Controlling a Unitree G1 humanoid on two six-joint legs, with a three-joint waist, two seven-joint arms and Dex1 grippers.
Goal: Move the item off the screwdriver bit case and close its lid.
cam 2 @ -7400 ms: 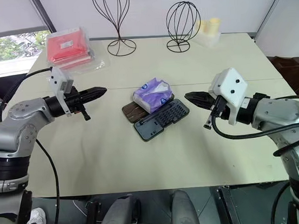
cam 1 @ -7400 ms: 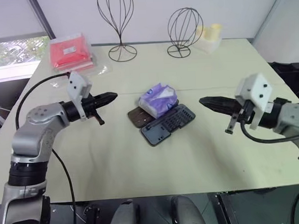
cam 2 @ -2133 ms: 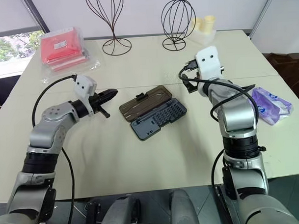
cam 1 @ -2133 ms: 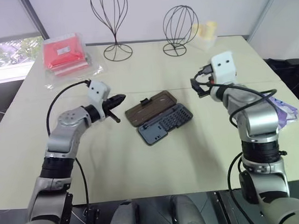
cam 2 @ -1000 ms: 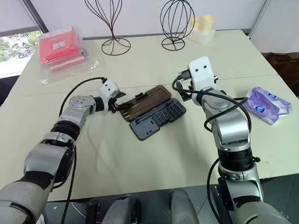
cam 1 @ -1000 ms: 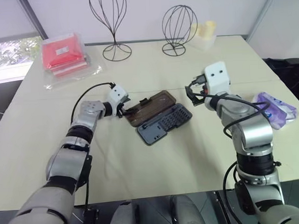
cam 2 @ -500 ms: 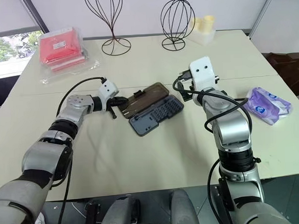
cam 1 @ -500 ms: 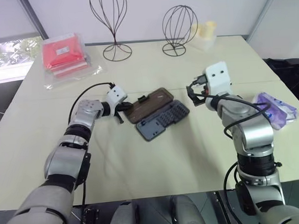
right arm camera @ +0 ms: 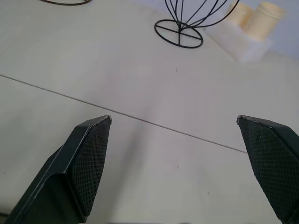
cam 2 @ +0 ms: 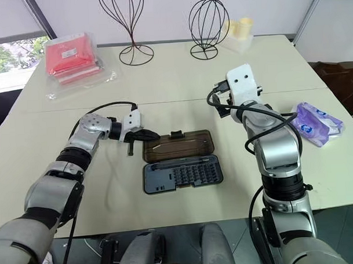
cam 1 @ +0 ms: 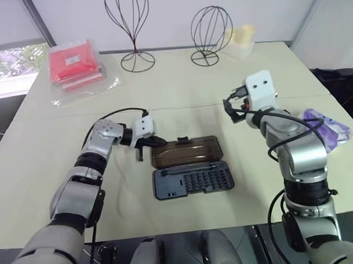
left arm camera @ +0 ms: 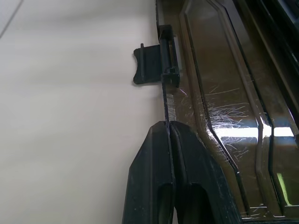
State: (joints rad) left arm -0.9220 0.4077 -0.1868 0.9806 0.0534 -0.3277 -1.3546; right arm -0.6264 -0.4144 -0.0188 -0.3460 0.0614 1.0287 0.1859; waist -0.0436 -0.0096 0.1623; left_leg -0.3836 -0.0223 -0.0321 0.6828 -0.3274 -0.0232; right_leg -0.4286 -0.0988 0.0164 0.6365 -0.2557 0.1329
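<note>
The case [cam 2: 180,164] lies open on the table [cam 2: 180,80], its brown lid [cam 2: 179,146] folded flat on the far side of the bit tray [cam 2: 181,173] and nothing resting on either half. The left end effector [cam 1: 156,141] has its fingers pressed together, their tips pinching the lid's far rim a little short of the latch [left arm camera: 149,65]. The right end effector [right arm camera: 174,119] hangs off the case's far right corner, fingers spread wide and holding nothing, and the tissue pack [cam 2: 318,122] lies well to the case's right.
</note>
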